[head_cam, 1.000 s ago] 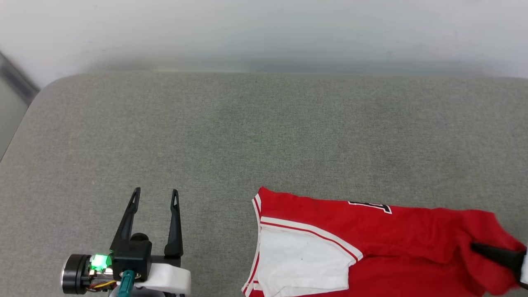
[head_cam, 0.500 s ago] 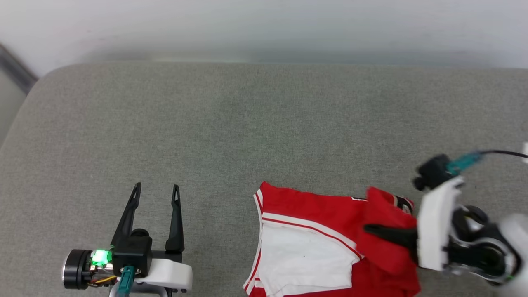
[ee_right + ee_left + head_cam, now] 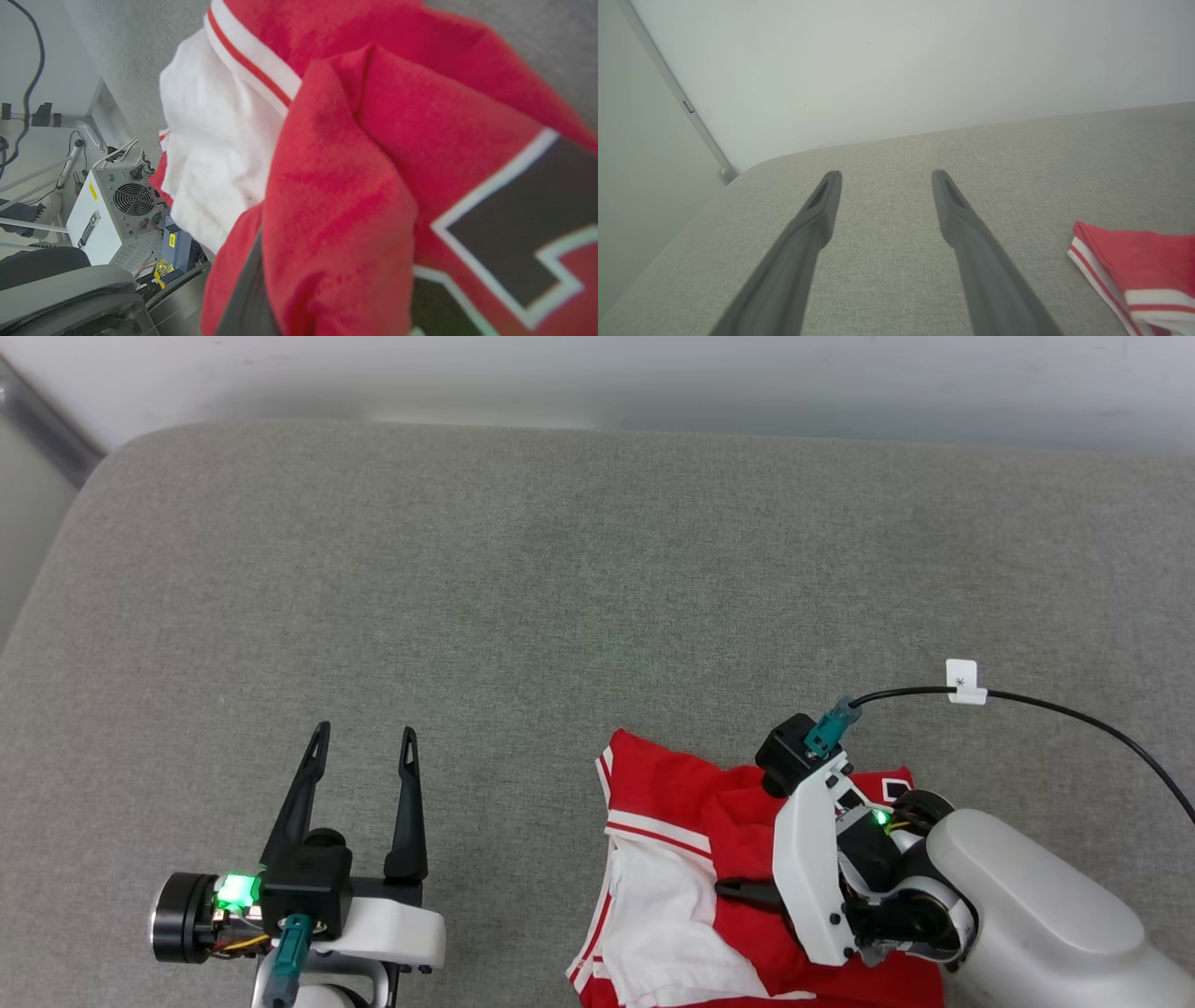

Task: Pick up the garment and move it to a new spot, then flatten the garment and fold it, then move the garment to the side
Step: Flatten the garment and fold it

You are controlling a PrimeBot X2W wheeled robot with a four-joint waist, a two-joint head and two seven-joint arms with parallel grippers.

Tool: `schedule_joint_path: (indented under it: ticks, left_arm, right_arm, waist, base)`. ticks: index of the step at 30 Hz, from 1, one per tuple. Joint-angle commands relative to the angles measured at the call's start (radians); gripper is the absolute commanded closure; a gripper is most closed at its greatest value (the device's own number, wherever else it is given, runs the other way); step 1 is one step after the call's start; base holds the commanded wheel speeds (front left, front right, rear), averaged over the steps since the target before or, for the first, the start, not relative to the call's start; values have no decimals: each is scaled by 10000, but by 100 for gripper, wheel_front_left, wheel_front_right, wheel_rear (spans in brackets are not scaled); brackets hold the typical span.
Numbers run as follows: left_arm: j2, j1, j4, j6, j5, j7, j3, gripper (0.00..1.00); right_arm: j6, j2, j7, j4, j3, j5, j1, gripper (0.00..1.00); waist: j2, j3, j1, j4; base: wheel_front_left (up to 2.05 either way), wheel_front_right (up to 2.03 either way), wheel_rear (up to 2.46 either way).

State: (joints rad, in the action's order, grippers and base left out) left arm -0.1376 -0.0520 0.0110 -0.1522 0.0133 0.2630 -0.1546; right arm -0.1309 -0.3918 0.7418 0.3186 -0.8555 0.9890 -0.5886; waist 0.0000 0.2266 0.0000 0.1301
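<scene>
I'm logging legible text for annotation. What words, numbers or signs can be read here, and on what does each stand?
"*": a star-like mark on the white tag on the cable.
Garment: only parts of its black lettering show, so it is not readable.
Yellow label on the blue box: digits, too small to be sure.
Yellow sticker on the white box: too small.

Lab: white fan-cooled equipment box (image 3: 114, 219)
</scene>
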Motion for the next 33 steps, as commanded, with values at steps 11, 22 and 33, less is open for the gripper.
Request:
schedule_joint_path:
  ticks: [11, 22, 33]
  left_arm:
    - [-35, 309, 113, 13, -15, 22, 243, 0]
    - [-54, 808, 7, -49, -20, 22, 407, 0]
    - [-25, 1107, 15, 21, 10, 22, 519, 0]
  right_arm:
    - [4, -957, -2485, -684, -728, -290, -484, 0]
    - [4, -1686, -7339, -764, 2452, -2762, 300, 0]
    - [4, 290, -10004, -456, 6625, -5929, 2830, 0]
  waist:
    - [0, -720, 0, -387]
    - [0, -1453, 0, -1085]
    - [0, -1822, 0, -1318]
  base:
    - [0, 0, 0]
    - [0, 0, 0]
    - [0, 0, 0]
